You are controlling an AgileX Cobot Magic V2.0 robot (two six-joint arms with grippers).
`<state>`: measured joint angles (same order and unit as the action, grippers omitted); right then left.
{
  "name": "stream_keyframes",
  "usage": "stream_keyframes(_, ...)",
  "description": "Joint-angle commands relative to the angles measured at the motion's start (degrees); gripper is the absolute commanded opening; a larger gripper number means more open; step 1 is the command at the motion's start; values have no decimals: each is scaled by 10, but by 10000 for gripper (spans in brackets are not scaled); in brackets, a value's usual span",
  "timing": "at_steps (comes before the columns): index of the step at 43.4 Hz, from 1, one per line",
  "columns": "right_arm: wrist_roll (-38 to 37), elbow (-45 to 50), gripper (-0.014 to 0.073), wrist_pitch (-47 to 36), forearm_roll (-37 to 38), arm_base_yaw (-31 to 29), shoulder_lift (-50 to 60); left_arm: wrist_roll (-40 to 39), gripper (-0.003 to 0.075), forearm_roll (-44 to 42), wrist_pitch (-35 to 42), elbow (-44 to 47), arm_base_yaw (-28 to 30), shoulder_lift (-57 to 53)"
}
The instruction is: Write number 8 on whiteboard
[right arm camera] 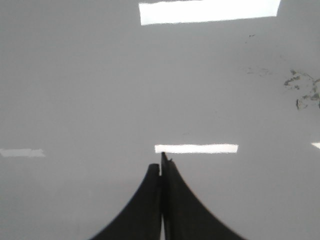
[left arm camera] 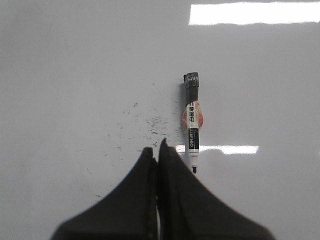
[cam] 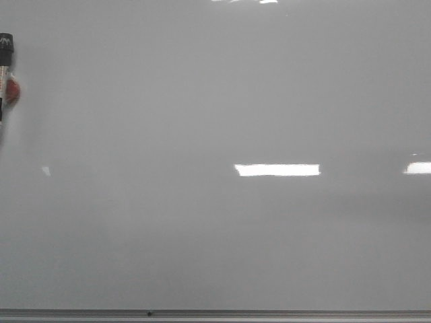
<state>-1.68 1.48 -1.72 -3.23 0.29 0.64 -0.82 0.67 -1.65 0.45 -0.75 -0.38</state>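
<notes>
One marker [cam: 6, 74] shows at the far left edge of the front view's whiteboard [cam: 222, 235], which bears no number 8, while the left wrist view has the left gripper [left arm camera: 158, 152] pressed together just beside that marker, and the right wrist view has the right gripper [right arm camera: 160, 167] pressed together over bare board.

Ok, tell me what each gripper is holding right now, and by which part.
Nothing. The left gripper and the right gripper are both shut on empty air. The marker lies on the whiteboard beside the left fingertips, ungripped.
</notes>
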Motion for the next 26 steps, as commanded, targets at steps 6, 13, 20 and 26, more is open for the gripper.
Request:
stream_keyframes(6,0,-1,-109,-36,7,-1,10,-2,-21,5,48,7,0,-7)
stream_keyframes(13,0,-1,-109,-24,7,-1,10,-2,-21,5,49,7,0,-7)
stream_keyframes(20,0,-1,-109,-9,7,-1,10,-2,-21,5,60,4,0,-7)
stream_keyframes(26,0,-19,-109,1,7,-1,10,-2,-21,5,68,-25,0,-7)
